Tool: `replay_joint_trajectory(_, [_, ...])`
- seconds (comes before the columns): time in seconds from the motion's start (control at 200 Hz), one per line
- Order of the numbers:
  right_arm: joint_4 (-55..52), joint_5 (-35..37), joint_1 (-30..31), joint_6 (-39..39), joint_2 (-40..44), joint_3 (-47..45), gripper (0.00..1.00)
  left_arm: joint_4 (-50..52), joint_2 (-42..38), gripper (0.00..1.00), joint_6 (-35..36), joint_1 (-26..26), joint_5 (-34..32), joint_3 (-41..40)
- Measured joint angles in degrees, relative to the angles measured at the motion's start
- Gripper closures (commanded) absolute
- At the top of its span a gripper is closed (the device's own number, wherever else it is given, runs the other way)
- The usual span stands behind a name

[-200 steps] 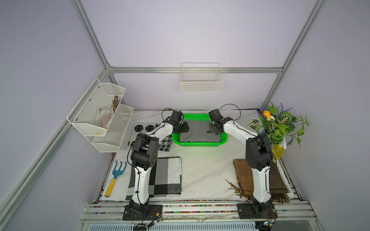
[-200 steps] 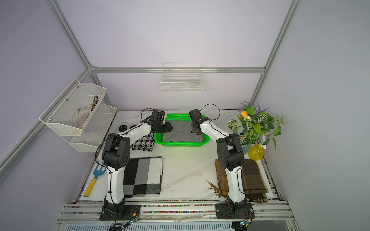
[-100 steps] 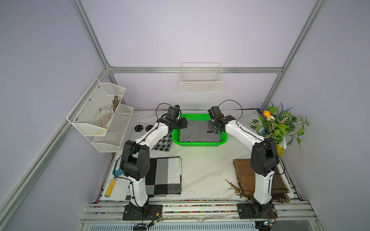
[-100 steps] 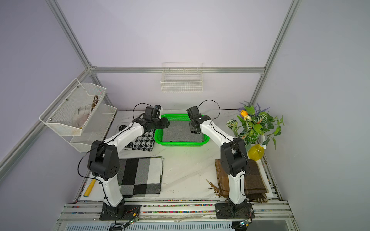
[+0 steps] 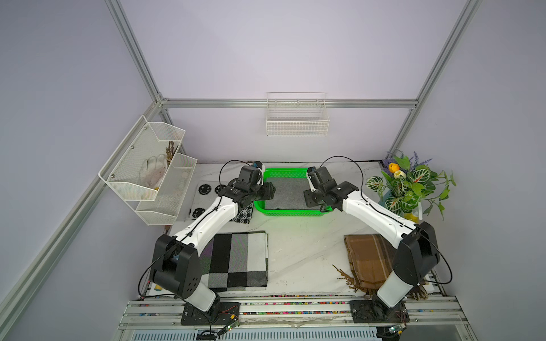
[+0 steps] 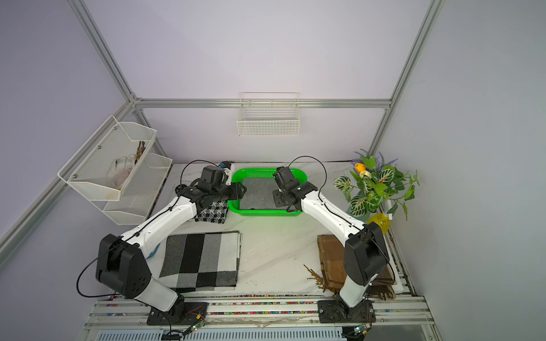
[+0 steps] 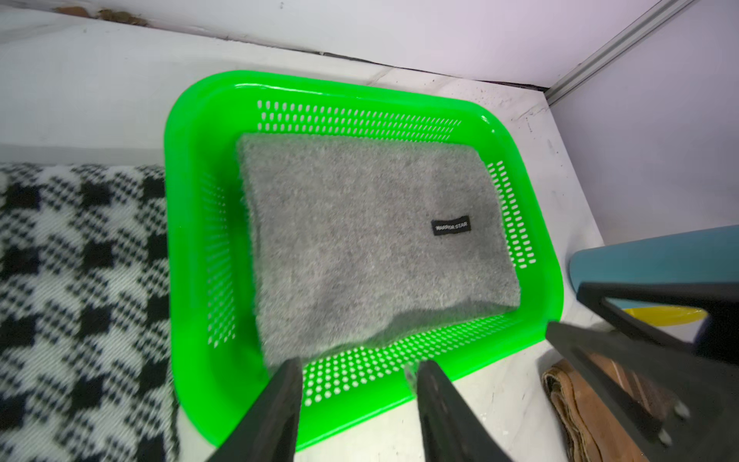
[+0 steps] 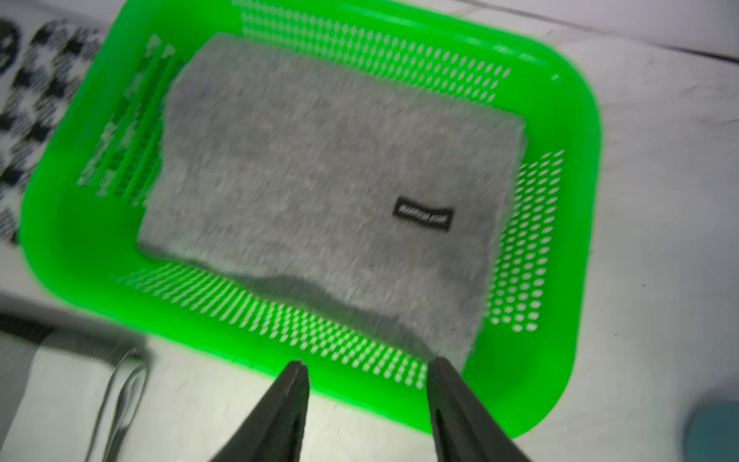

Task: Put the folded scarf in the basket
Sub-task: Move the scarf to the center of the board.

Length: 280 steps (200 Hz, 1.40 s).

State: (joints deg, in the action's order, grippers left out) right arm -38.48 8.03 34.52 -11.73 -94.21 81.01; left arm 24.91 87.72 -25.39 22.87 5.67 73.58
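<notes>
Since a second ago the folded grey scarf [image 7: 368,248] has stayed flat inside the green basket [image 7: 200,168], while both my arms have lifted up and back from its two ends. My left end effector [image 7: 356,366] hangs above the basket's left end, jaws about half apart and empty. My right end effector [image 8: 368,366] hangs above the opposite end, equally parted, holding nothing. A houndstooth cloth [image 7: 80,280] lies just beside the basket on the table [image 7: 80,80].
</notes>
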Motion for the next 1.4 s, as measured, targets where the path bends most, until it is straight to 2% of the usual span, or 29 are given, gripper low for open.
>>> replay_joint_trajectory(0.18, [5.42,-10.84,5.55,-2.47,13.05,-12.76,0.43,1.51,-6.38,0.50,-0.57,-0.90,-1.03,-3.91])
replay_joint_trajectory(0.345, [13.03,-17.20,12.31,-5.64,15.19,-20.68,0.39,2.86,-13.84,0.50,-1.55,-0.90,-2.01,-10.34])
replay_joint_trajectory(0.47, [18.97,-22.40,18.64,-7.91,11.58,-24.90,0.37,4.90,-19.76,0.55,-2.32,-1.05,-4.59,-15.65])
replay_joint_trajectory(0.565, [23.12,-24.63,19.65,-9.77,8.02,-26.18,0.36,6.73,-22.29,0.59,-3.19,-1.11,-5.99,-17.44])
replay_joint_trajectory(0.635, [25.88,-25.16,19.89,-10.93,5.79,-26.71,0.36,6.54,-23.15,0.75,-4.31,-1.11,-5.90,-19.34])
replay_joint_trajectory(0.69, [27.56,-25.38,19.98,-11.54,3.72,-26.56,0.36,6.14,-23.41,0.80,-4.24,-1.11,-5.90,-21.64])
replay_joint_trajectory(0.755, [29.81,-26.05,20.28,-12.52,0.72,-26.27,0.36,5.73,-23.45,0.80,-5.09,-1.11,-6.12,-25.07])
replay_joint_trajectory(0.78, [30.62,-26.64,20.41,-12.94,-0.52,-26.14,0.30,5.33,-23.45,0.81,-5.42,-1.11,-6.14,-26.43])
replay_joint_trajectory(0.875, [32.30,-28.02,20.83,-14.08,-5.81,-24.52,0.26,4.00,-23.47,0.82,-5.84,-1.16,-6.16,-31.58])
replay_joint_trajectory(1.15, [33.66,-28.15,21.20,-15.19,-12.11,-21.38,0.26,0.07,-24.52,0.84,-6.08,-1.22,-7.06,-33.79])
replay_joint_trajectory(1.31, [34.95,-28.52,21.29,-15.96,-14.40,-19.37,0.33,-1.38,-24.13,0.84,-6.05,-1.29,-7.52,-35.12])
replay_joint_trajectory(1.335, [35.10,-28.55,21.38,-16.06,-14.64,-19.17,0.40,-1.40,-23.98,0.84,-6.05,-1.33,-7.48,-35.12])
replay_joint_trajectory(1.4, [35.30,-28.57,21.79,-16.31,-15.47,-18.51,0.45,-1.73,-23.89,0.84,-5.99,-1.40,-7.45,-35.12])
